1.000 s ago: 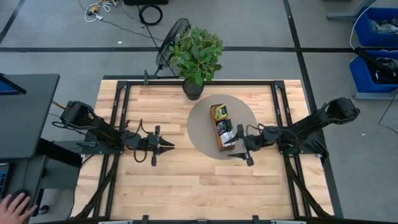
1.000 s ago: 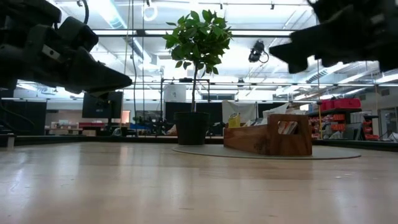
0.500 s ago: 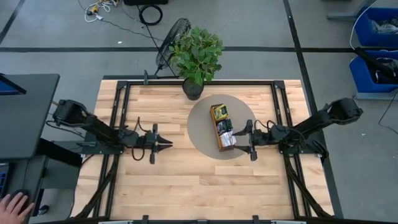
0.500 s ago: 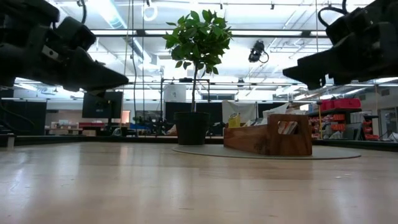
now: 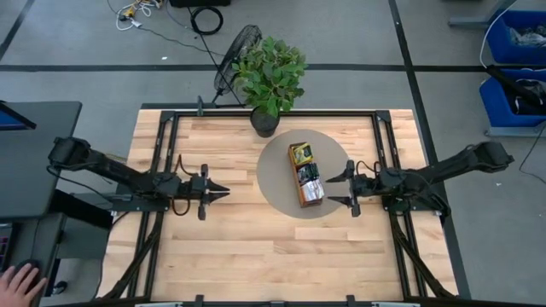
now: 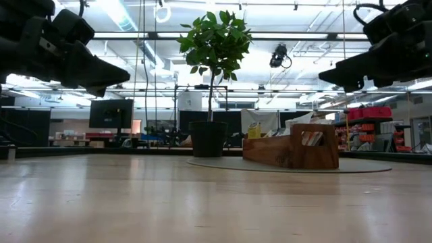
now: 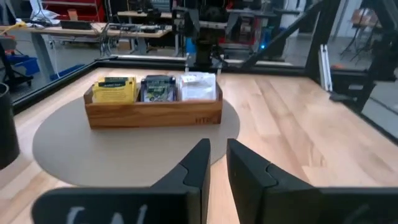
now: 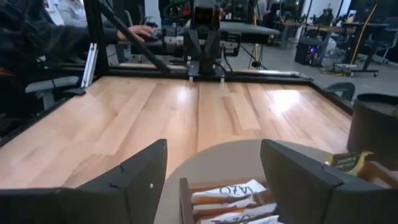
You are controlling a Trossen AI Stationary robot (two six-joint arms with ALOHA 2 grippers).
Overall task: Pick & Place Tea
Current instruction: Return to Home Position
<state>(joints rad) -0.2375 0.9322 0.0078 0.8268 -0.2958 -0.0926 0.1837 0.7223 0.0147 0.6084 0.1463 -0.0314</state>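
Tea is tucked in the tray at frame centre, which could get clipped if the right gripper, fingers spread wide just beside it, gets swung sideways, while the left gripper is pinched together, empty.

You can read nothing here with certainty. The wooden tray bears a small mark on its side and the sachets carry print, both illegible.

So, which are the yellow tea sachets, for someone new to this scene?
Find the round grey mat in front of the potted plant; on it lies a long wooden tray. The yellow sachets fill its compartment nearest the plant; next come dark sachets, then white sachets.
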